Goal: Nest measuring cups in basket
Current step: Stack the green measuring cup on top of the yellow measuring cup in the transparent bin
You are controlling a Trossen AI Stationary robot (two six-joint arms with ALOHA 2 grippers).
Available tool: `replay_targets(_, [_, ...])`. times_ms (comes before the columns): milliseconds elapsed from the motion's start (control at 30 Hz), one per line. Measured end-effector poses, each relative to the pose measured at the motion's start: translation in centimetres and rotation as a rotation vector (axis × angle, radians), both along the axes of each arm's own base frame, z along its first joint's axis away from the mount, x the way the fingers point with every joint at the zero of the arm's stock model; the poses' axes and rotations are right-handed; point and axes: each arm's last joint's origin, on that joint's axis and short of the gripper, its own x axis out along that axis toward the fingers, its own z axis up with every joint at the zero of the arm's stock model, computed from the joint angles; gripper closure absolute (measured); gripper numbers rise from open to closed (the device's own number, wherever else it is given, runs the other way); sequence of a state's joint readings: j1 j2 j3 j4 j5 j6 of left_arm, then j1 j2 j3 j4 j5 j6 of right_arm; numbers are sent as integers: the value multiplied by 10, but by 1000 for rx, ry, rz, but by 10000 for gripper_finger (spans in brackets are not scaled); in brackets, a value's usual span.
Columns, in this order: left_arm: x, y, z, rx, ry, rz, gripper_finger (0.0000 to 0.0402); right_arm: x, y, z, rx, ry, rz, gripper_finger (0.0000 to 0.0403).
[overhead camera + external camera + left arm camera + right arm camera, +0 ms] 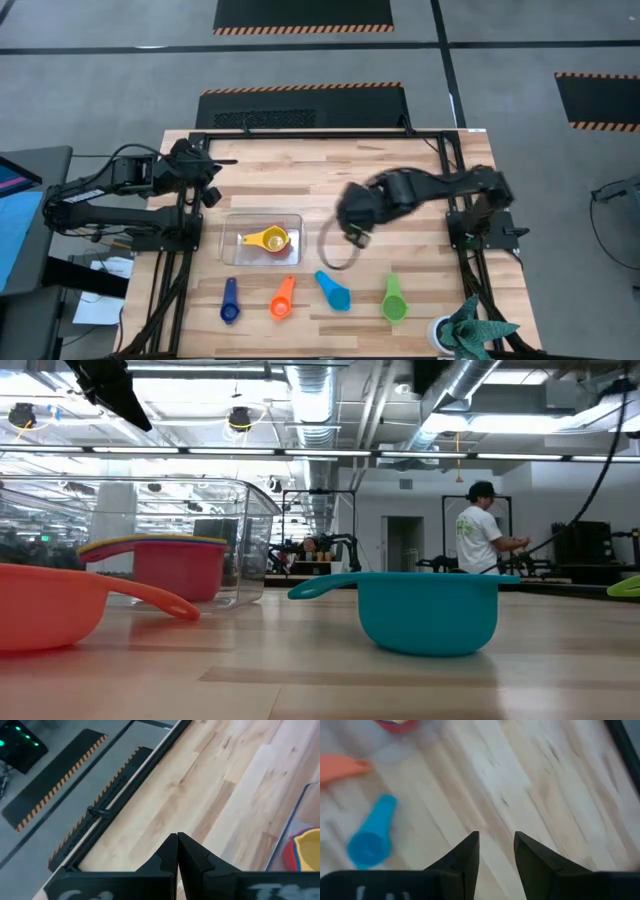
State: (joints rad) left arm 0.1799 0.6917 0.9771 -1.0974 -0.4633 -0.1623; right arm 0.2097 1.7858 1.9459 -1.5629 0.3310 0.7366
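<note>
Basket (pixel 232 232) of clear plastic stands on the table (pixel 300 180), holding a yellow cup (pixel 268 240) nested in a red one. Right gripper (pixel 495 845) hangs above bare wood, fingers parted, holding nothing. Left gripper (pixel 177 851) is pressed closed, empty. Four cups lie in front.

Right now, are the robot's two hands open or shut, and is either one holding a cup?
Left hand: shut, holding nothing, parked over bare table near the basket.
Right hand: open, holding nothing, above bare wood.
</note>
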Motion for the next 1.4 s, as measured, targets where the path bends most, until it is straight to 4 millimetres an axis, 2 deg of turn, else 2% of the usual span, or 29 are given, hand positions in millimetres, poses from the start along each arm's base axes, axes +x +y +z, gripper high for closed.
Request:
replay_targets(100, [4,0,0,-29,-17,-11,401,-32,8,-10,10,-9,-159,273])
replay_targets(167, [7,0,0,-37,-20,-17,401,-53,15,-26,26,6,-275,278])
replay_targets(300, [17,1,-1,-76,-43,-38,401,-77,35,-63,121,-62,-435,280])
replay_targets(467, [28,2,-4,-99,-18,-78,401,-83,66,-113,253,-178,-464,276])
replay_targets(667, [36,3,-8,-100,26,-87,401,-88,87,-149,342,-232,-483,276])
replay_targets(867, [42,4,-10,-105,43,-101,401,-102,103,-158,436,-140,-533,274])
replay_targets(1133, [46,4,-12,-100,50,-105,402,-114,129,-156,547,-163,-538,275])
replay_targets(1400, [46,4,-11,-92,44,-113,402,-124,139,-164,528,-135,-515,278])
